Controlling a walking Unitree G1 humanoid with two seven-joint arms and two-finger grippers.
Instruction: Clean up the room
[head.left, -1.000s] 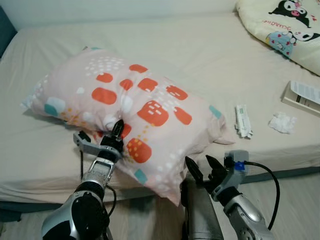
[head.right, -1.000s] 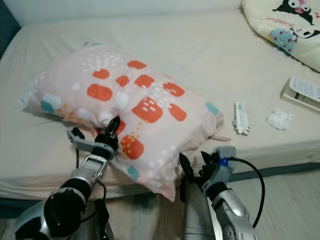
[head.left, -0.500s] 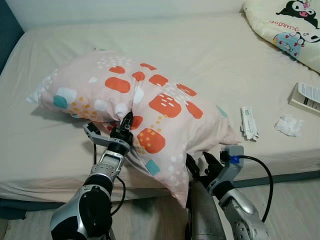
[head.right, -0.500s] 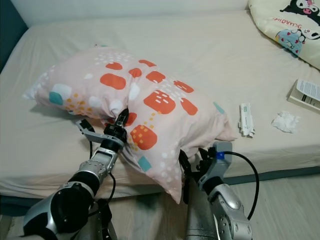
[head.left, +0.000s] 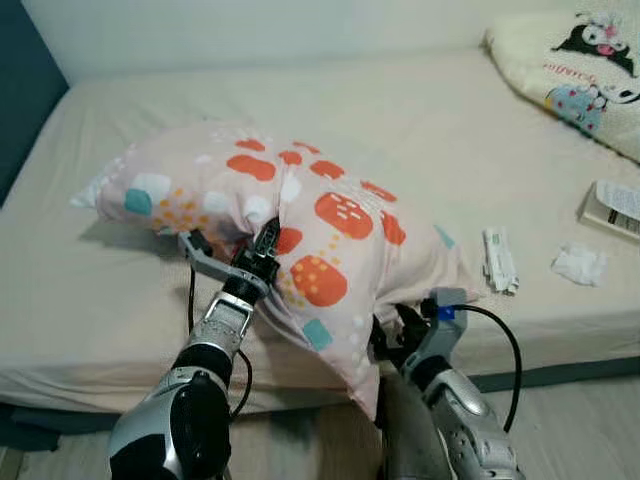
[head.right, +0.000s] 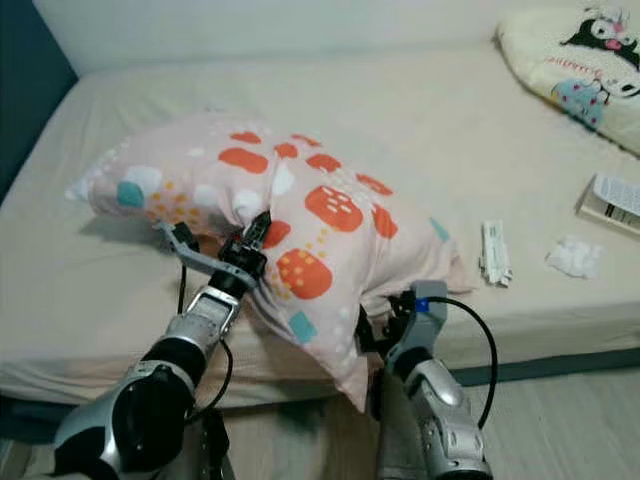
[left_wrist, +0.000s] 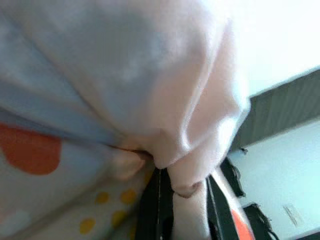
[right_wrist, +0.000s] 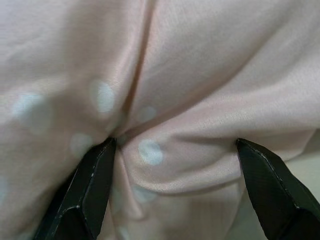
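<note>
Beige-sheeted bed (head.left: 420, 130) spans the head views, dark blue wall panel (head.left: 25, 100) at its left side; pink pillow (head.left: 330, 230) with orange, teal and white patches lies across the near-left part of the mattress, bunched up in the middle, one corner hanging off the front edge; cream cartoon-print blanket (head.left: 580, 70) sits at the far right corner of the bed; left gripper (head.left: 266, 250) is at the pillow's front side near its middle, fingers nearly closed and pinching a fold of the pillowcase, fabric squeezed between the two black fingers (left_wrist: 152, 210) in the left wrist view; right gripper (head.right: 385, 318) is just right of the overhanging pillow corner at the bed edge, fingers spread wide with pink cloth bulging between the tips (right_wrist: 90, 185), not clamped; book (head.left: 612, 205) near the right edge; white flat packet (head.left: 498, 260) just right of the pillow; crumpled tissue (head.left: 580, 264) between packet and book
</note>
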